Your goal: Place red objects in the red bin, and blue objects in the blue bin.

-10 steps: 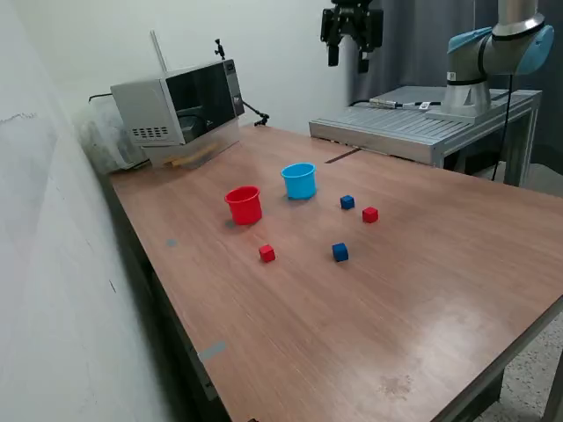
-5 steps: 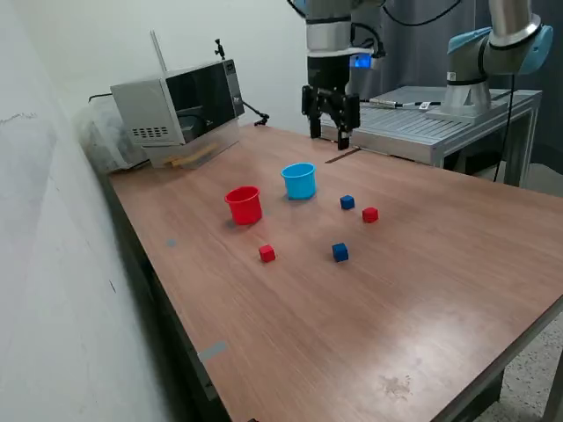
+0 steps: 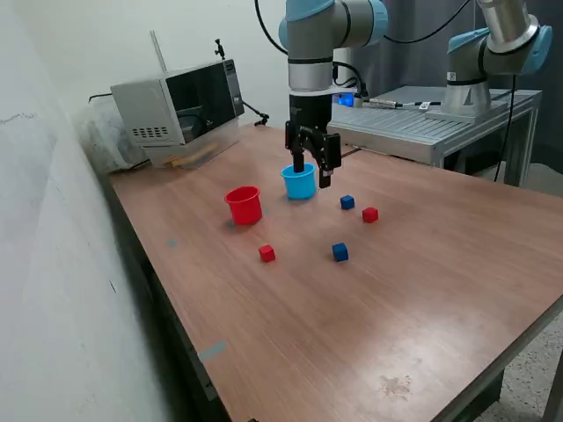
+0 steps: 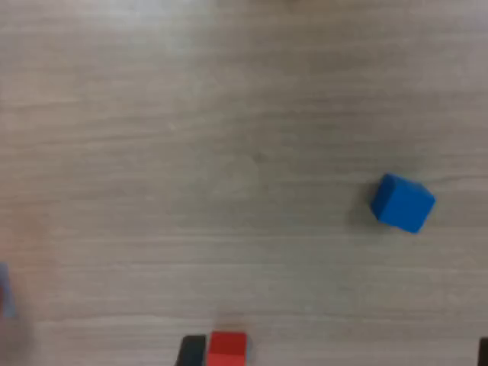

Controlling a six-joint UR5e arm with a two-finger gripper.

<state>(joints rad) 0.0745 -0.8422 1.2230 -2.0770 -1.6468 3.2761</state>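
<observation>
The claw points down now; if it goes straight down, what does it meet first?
Probably the bare brown wooden table. The open black two-finger claw hangs near the small light blue plastic cup, but the wrist view shows only wood at its centre. Depth is uncertain.

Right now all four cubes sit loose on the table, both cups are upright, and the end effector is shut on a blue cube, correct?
Not quite: in the exterior view the end effector is open and holds nothing. Both blue cubes lie on the table; the rest stands.
</observation>
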